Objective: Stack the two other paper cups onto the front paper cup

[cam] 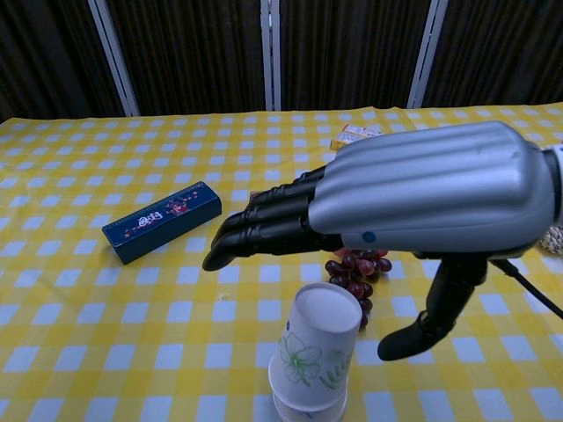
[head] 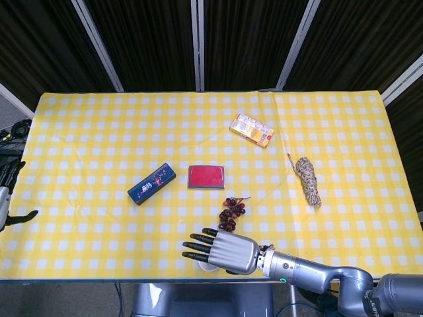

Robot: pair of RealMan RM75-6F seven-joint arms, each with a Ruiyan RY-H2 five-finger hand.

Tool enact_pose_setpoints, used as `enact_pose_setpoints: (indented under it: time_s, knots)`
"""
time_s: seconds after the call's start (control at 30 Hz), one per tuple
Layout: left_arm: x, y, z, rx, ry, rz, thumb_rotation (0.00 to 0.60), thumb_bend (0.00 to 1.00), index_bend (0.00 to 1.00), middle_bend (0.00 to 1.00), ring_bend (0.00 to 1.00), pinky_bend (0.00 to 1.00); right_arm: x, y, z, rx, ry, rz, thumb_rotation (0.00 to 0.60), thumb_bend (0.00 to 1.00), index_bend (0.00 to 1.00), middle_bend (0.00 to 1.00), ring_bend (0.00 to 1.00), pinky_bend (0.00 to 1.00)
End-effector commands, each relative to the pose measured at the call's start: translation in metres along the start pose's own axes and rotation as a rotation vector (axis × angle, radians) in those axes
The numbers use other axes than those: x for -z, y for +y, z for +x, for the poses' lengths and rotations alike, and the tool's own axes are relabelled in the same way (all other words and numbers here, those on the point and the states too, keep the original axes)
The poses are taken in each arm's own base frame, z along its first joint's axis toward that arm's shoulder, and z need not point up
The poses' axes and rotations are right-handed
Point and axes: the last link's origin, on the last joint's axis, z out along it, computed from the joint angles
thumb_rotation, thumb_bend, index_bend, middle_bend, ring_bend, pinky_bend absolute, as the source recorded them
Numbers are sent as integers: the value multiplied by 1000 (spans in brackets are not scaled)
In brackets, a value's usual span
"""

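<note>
The white paper cups with green flower prints stand nested in one stack (cam: 311, 360) at the table's front edge. In the head view only the stack's rim (head: 207, 266) shows under my right hand. My right hand (cam: 413, 198) hovers just above the stack, fingers stretched out flat and thumb hanging down beside the cups, holding nothing. In the head view the right hand (head: 221, 250) covers most of the stack. My left hand (head: 5, 191) shows only at the far left edge, off the table, open and empty.
A bunch of dark grapes (cam: 352, 272) lies right behind the stack. A dark blue box (head: 151, 183), a red pad (head: 206, 176), an orange packet (head: 251, 129) and a coil of rope (head: 308, 179) lie farther back on the yellow checked cloth (head: 86, 132).
</note>
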Motion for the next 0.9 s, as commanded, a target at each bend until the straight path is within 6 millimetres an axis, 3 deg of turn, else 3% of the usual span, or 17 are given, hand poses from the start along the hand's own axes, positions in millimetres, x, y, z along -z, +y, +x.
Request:
enact_pose_setpoints:
  time_s: [0.03,0.3,0.33,0.5,0.7,0.9]
  knots:
    - [0,0,0,1,-1,2,600,0,0,0,0,0,6,4,0,13,6,-23,600,72,22,50,59,180]
    - [0,1,0,-3,-1,-1,600,0,0,0,0,0,23,12,0,28,22,-73,600,72,22,24,3,77]
    - [0,1,0,-4,1,-1,600,0,0,0,0,0,35,27,0,78,43,-134,600,72,21,19,1,57]
    - [1,1,0,-10,6,-3,600,0,0,0,0,0,60,65,-3,181,87,-291,600,60,3,0,0,5]
    - [3,3,-1,-8,24,-21,600,0,0,0,0,0,96,109,-10,171,119,-551,600,3,0,0,0,0]
    - [8,4,-3,-10,57,-38,600,0,0,0,0,0,131,124,-22,58,177,-792,600,0,0,0,0,0]
